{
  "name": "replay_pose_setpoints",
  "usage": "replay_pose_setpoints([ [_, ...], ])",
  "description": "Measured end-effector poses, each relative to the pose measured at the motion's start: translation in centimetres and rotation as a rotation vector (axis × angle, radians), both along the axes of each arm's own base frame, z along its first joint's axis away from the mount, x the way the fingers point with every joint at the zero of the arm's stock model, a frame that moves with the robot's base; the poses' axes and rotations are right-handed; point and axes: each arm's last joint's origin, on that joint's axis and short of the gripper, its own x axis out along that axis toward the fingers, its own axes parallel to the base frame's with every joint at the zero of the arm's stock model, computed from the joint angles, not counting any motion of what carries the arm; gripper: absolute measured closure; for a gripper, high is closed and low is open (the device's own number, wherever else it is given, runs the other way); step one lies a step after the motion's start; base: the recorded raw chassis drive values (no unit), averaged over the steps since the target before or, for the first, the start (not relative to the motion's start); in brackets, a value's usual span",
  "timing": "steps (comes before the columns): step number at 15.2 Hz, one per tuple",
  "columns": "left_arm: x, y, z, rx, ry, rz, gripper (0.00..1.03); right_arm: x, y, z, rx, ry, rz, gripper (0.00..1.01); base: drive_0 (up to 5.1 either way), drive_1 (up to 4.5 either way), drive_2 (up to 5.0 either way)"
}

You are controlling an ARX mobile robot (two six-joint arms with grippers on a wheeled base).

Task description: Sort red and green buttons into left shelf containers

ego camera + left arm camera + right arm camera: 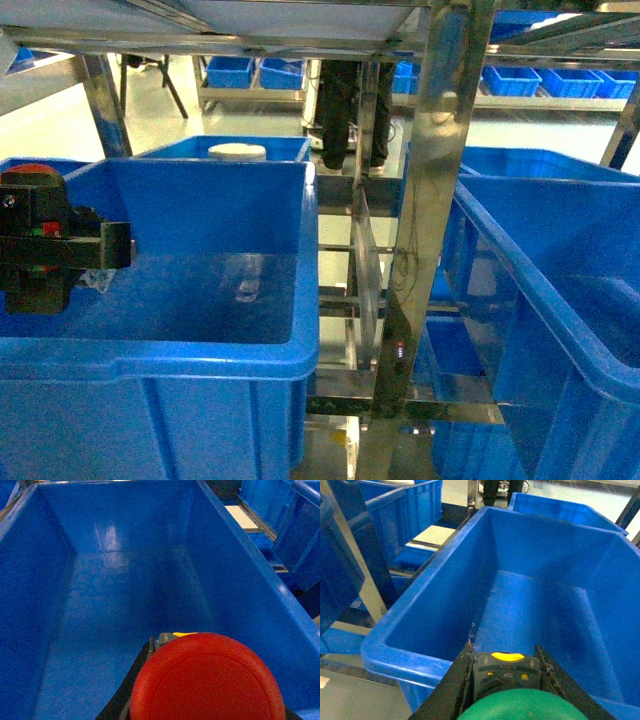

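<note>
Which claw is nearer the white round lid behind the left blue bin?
Left. The left claw hangs over that deep blue plastic bin, before the white round lid. The right claw is outside the head view.

Steel shelf rack point(440, 190) carrying large blue bins point(200, 350), side by side.

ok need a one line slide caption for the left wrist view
Left gripper holds the red button over the empty floor of a deep blue bin.

Red button point(207, 680) over deep blue bin point(125, 600); green button point(525, 705) over another bin point(530, 590).
</note>
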Motion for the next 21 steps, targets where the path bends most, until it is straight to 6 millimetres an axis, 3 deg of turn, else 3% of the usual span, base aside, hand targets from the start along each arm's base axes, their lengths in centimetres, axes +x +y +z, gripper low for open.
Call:
replay_pose_setpoints([
  [8, 0.0, -0.2, 0.0, -0.003, -0.003, -0.009, 0.77, 0.0, 0.0, 0.0, 0.002, 0.004, -0.006, 0.73, 0.5, 0.08, -0.6],
  [12, -0.1, -0.3, 0.0, -0.005, -0.002, -0.019, 0.77, 1.9, 0.6, 0.9, -0.004, 0.01, -0.01, 0.73, 0.0, 0.0, 0.0],
  [14, 0.0, -0.2, 0.0, -0.004, -0.003, -0.014, 0.77, 4.3, 0.6, 0.9, -0.007, 0.082, -0.025, 0.73, 0.0, 0.0, 0.0],
  [16, 0.0, -0.2, 0.0, -0.004, -0.003, -0.013, 0.77, 9.1, -1.1, -1.0, -0.005, 0.223, -0.088, 0.73, 0.0, 0.0, 0.0],
  [17, 0.0, -0.2, 0.0, -0.004, -0.003, -0.014, 0.77, 10.6, -1.5, -1.5, -0.007, 0.267, -0.108, 0.73, 0.0, 0.0, 0.0],
  [20, 0.0, -0.2, 0.0, -0.004, -0.003, -0.014, 0.77, 12.2, -1.9, -2.1, -0.005, 0.325, -0.123, 0.73, 0.0, 0.0, 0.0],
  [21, 0.0, -0.2, 0.0, -0.004, -0.002, -0.014, 0.77, 14.1, -2.2, -2.8, -0.003, 0.401, -0.128, 0.73, 0.0, 0.0, 0.0],
])
